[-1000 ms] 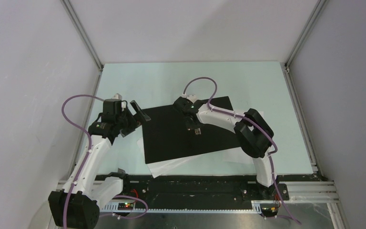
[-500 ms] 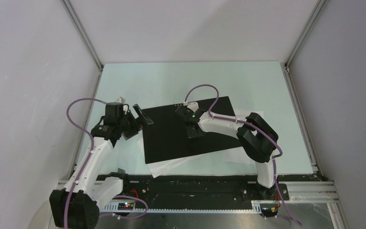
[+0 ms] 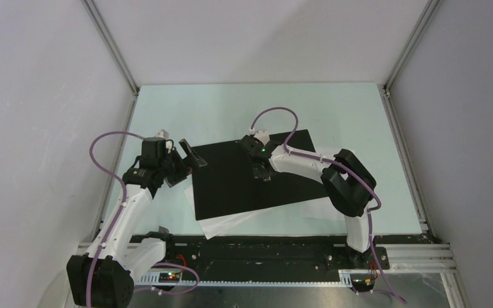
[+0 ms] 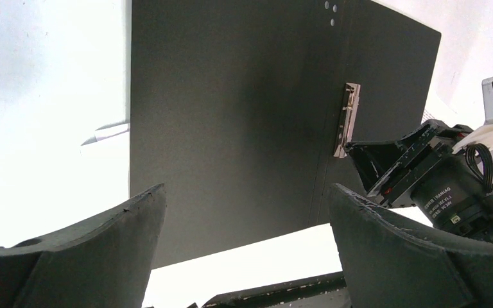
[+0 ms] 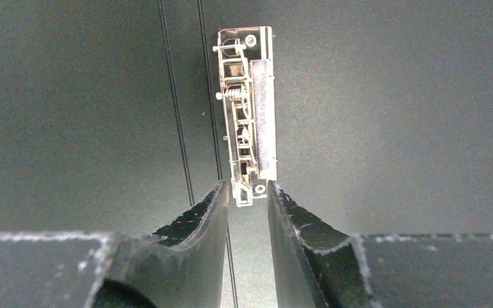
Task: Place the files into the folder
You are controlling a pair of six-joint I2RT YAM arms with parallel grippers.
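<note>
Over the last second the right end effector (image 3: 261, 172) has parted its jaws from pressed together, the left arm has drifted slightly toward the near edge, and the folder has kept its place. One pale green counter (image 3: 231, 102) carries everything. On it lies the single folder (image 3: 228, 189), opened flat with its black inside up and turned a little askew. The files (image 3: 221, 224) lie under it. White paper shows in two spots, at the near left corner and past the right edge (how many sheets make up each patch I cannot tell). There are two arms. The left end effector (image 3: 183, 165) is spread wide and hangs just off the folder's left edge, apart from it, with the black board filling its wrist view. The right end effector sits over the folder's spine with a narrow gap between its fingers (image 5: 215, 205). The near end of the one metal clip (image 5: 247, 109) lies just at their tips, though whether the tips touch it is unclear. Beside the clip run two thin score lines (image 5: 178, 96).
</note>
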